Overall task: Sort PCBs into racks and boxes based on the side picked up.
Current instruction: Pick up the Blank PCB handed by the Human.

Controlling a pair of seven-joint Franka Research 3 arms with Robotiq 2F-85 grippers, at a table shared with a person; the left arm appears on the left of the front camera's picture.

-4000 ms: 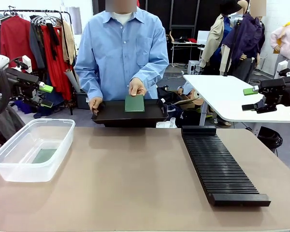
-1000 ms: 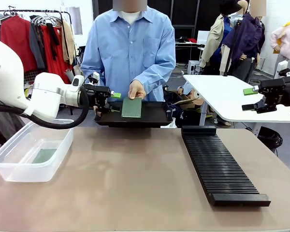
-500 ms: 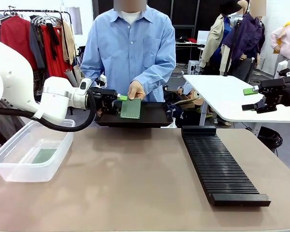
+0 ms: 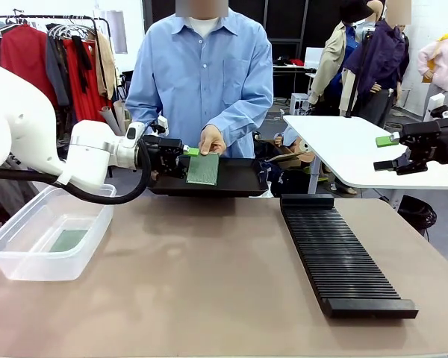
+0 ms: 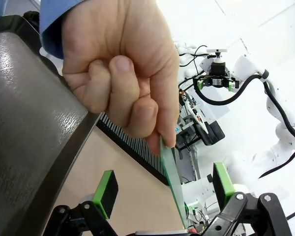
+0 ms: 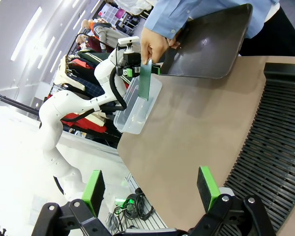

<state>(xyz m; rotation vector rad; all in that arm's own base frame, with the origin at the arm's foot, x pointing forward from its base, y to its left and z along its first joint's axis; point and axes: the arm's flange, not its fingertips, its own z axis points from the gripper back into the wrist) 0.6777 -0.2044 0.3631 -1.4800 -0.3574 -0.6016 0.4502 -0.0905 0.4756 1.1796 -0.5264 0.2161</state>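
Observation:
The person's hand (image 4: 211, 138) holds a green PCB (image 4: 202, 169) upright over the black tray (image 4: 243, 181). My left gripper (image 4: 185, 160) is open at the board's left edge. In the left wrist view the PCB (image 5: 168, 162) stands edge-on between the green pads (image 5: 105, 193), touching neither, pinched from above by the hand (image 5: 123, 73). Another PCB (image 4: 67, 240) lies in the clear box (image 4: 30, 257) at front left. The black rack (image 4: 336, 253) lies on the right. My right gripper (image 4: 392, 153) hangs open and empty, high at the right.
The person stands at the far edge holding the tray (image 6: 211, 44) with the other hand. A white side table (image 4: 343, 153) stands behind the rack (image 6: 270, 147). The box (image 6: 137, 105) is near the table's left edge. Bare tabletop (image 4: 194, 276) lies between box and rack.
My left gripper has moved right, up to the held PCB, so the board's edge now sits between its open fingers. The right arm has not moved.

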